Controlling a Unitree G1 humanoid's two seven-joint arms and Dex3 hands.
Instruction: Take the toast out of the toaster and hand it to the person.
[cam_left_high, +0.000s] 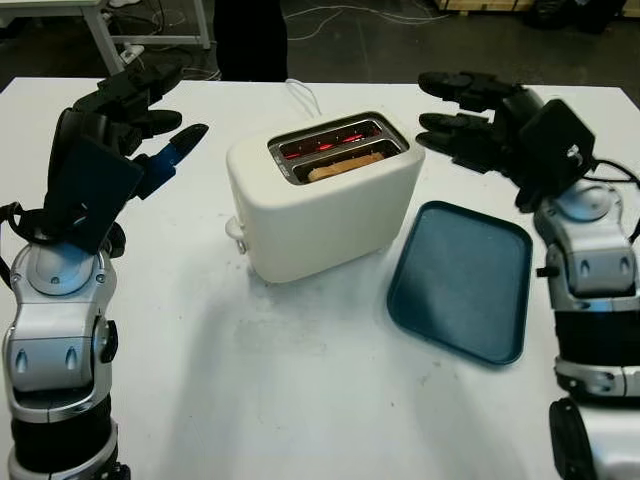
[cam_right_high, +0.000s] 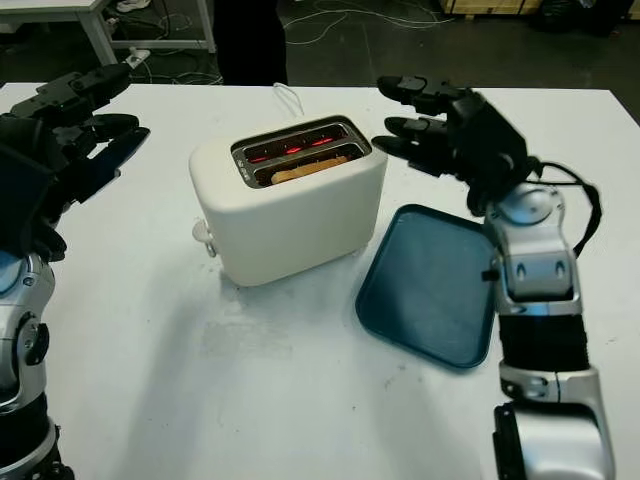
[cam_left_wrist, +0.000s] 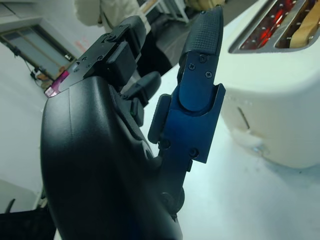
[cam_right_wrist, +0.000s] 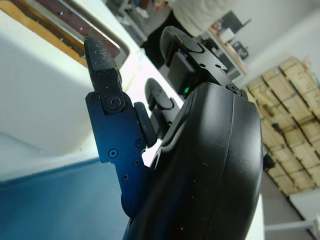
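Here the left hand (cam_left_high: 150, 110), black and three-fingered, hovers above the white table (cam_left_high: 300, 400) beside the cream, rounded plastic toaster (cam_left_high: 320, 200), fingers extended and apart, holding nothing. The browned slice of toast (cam_left_high: 345, 163) sits low in the nearer slot, while the far slot glows red. A dark teal rectangular plastic tray (cam_left_high: 465, 285) lies just beside the toaster. The right hand (cam_left_high: 465, 120) hangs near the toaster's far corner, fingers straight, apart and empty. A person in a light top and dark trousers (cam_left_high: 250, 40) stands beyond the table. The likely risks are fingertips brushing the glowing elements, or a shallow pinch crumbling or dropping the toast.
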